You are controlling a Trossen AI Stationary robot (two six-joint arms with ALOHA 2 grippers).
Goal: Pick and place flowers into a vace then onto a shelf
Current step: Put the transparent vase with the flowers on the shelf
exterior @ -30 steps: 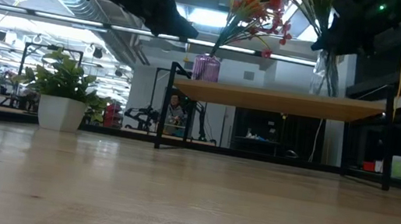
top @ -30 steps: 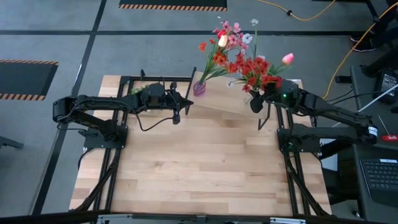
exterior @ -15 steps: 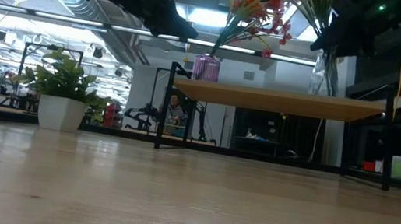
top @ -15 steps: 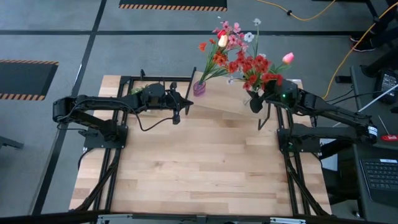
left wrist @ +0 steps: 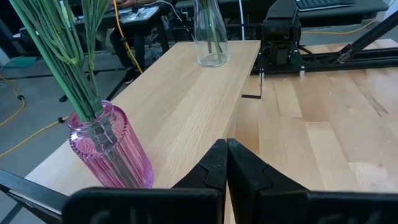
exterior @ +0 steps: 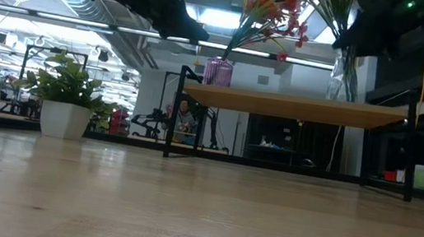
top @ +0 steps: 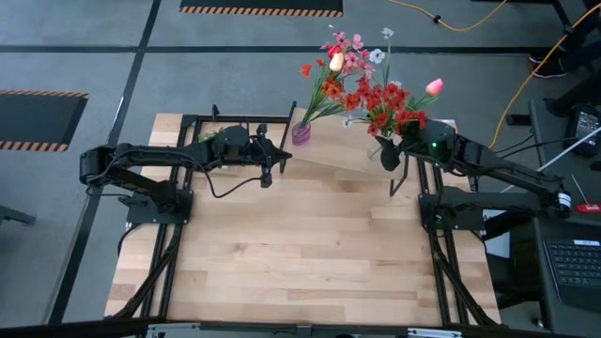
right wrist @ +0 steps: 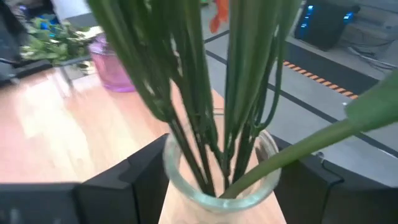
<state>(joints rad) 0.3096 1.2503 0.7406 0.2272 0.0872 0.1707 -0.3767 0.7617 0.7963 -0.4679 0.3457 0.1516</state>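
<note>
A clear glass vase (right wrist: 217, 186) with red, pink and white flowers (top: 383, 99) stands by its base on the light-wood shelf (exterior: 297, 107), near its right end. My right gripper (right wrist: 230, 165) is open, one finger on each side of the vase's neck. A purple ribbed vase (left wrist: 112, 149) with orange, pink and white flowers (top: 333, 61) stands on the shelf's left end. My left gripper (top: 268, 176) is shut and hovers at the shelf's near left corner, beside the purple vase and apart from it. My right gripper's fingers (right wrist: 146, 177) stand level on either side of the clear vase's neck (right wrist: 180, 180), just below the rim. One finger lies against the glass in the picture and a narrow gap shows at the other. Whether they touch the vase, I cannot tell.
A bushy green plant in a white pot (exterior: 65, 102) stands at the table's far left. The shelf stands on thin black legs (exterior: 173, 113) along the far edge. Bare tabletop (top: 300, 244) lies between the arms and toward the near edge.
My right arm's wrist has shifted slightly toward the table's right edge. The clear vase has stayed standing on the shelf.
</note>
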